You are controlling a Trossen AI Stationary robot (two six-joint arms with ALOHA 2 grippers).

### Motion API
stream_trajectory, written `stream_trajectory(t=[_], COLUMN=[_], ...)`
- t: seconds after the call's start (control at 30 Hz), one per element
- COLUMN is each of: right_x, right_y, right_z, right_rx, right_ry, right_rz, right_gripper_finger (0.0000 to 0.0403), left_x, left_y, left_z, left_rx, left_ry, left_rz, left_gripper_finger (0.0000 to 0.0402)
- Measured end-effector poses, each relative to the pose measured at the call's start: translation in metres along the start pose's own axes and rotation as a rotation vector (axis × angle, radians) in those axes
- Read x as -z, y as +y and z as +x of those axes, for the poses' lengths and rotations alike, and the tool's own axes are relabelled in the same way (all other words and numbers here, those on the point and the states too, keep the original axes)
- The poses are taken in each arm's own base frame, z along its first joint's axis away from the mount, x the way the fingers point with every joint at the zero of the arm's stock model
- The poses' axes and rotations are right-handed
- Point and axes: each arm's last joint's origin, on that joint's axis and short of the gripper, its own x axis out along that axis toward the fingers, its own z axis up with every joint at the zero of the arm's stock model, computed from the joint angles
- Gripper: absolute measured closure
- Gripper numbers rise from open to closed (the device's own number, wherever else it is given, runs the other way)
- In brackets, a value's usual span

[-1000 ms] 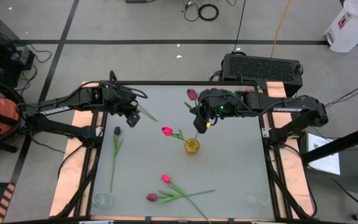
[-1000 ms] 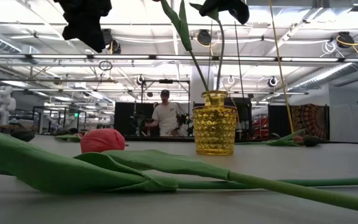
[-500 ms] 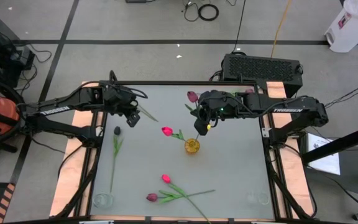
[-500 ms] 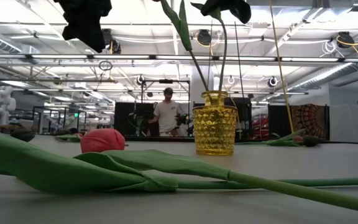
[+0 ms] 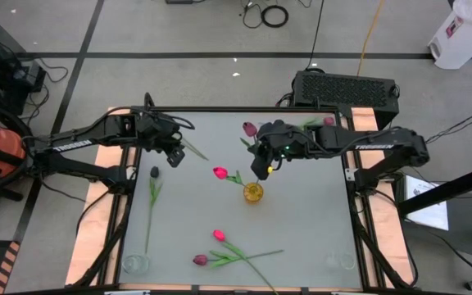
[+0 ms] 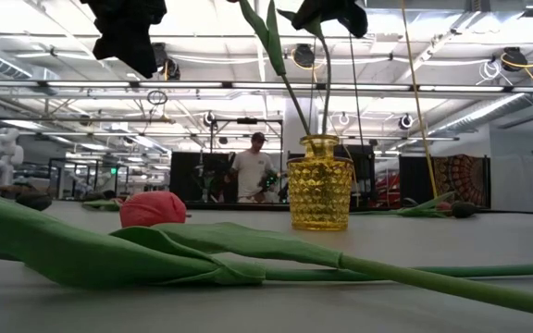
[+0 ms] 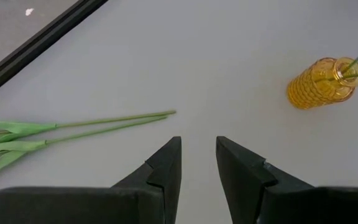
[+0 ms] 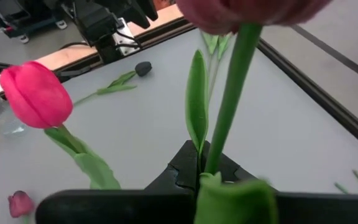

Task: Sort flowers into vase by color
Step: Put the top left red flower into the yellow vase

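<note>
Above a grey table (image 5: 301, 213), the right gripper (image 5: 262, 166) hangs over a small yellow vase (image 5: 253, 192), its jaws clenched on the green stem of a maroon tulip (image 5: 250, 129) whose lower end reaches down into the vase's mouth. The wrist camera on that arm shows the stem (image 8: 229, 106) rising straight out from between the closed fingers, a leaf beside it. A pink tulip (image 5: 220, 173) leans from the vase toward the left arm's side, its head well clear of the tabletop in the right wrist view. The left gripper (image 5: 173, 156) waits over the far left part of the table with its jaws parted and nothing between them. Below it a near-black tulip (image 5: 154, 172) lies flat, its stem running toward the near edge. Two more tulips, one pink (image 5: 218, 235) and one maroon (image 5: 201, 260), lie with crossed stems near the front edge. A person (image 6: 251, 172) stands in the room beyond the table.
</note>
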Motion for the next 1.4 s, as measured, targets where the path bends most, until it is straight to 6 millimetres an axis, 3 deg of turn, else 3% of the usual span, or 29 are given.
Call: stream_trajectory(t=[0.43,1.4], right_x=[0.004,0.011], right_y=[0.002,0.009], right_z=[0.015,0.019], right_rx=[0.018,0.01], right_ry=[0.027,0.06], right_rz=[-0.022,-0.006], right_gripper_finger=[0.0403,0.0403], left_x=[0.0,0.0], left_y=[0.0,0.0], left_z=[0.0,0.0], left_rx=[0.0,0.0], left_ry=[0.0,0.0], left_rz=[0.002,0.002], left_gripper_finger=[0.0295,0.0295])
